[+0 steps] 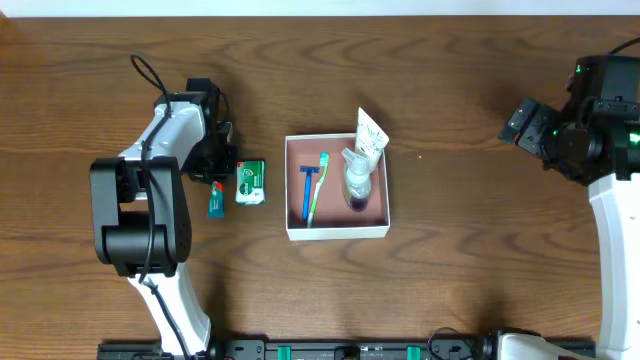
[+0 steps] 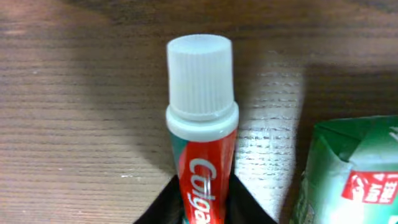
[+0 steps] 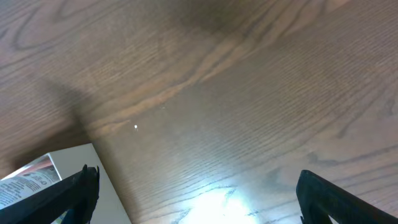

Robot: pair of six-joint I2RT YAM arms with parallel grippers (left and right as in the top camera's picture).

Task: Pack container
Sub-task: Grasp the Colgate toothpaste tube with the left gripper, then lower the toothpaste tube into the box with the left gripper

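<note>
The container (image 1: 337, 233) is a shallow square box with white walls and a reddish-brown floor at the table's middle. It holds a blue razor (image 1: 306, 190), a green toothbrush (image 1: 317, 185), a clear bottle (image 1: 356, 178) and a white tube (image 1: 371, 135) leaning on its far right corner. My left gripper (image 1: 213, 168) is shut on a red toothpaste tube (image 2: 202, 118) with a white cap, which lies on the table left of the container (image 1: 214, 203). My right gripper (image 1: 525, 125) is open and empty at the far right (image 3: 199, 199).
A green box (image 1: 250, 183) lies right next to the toothpaste, between it and the container; it also shows in the left wrist view (image 2: 354, 174). The container's corner (image 3: 68, 158) shows at the lower left of the right wrist view.
</note>
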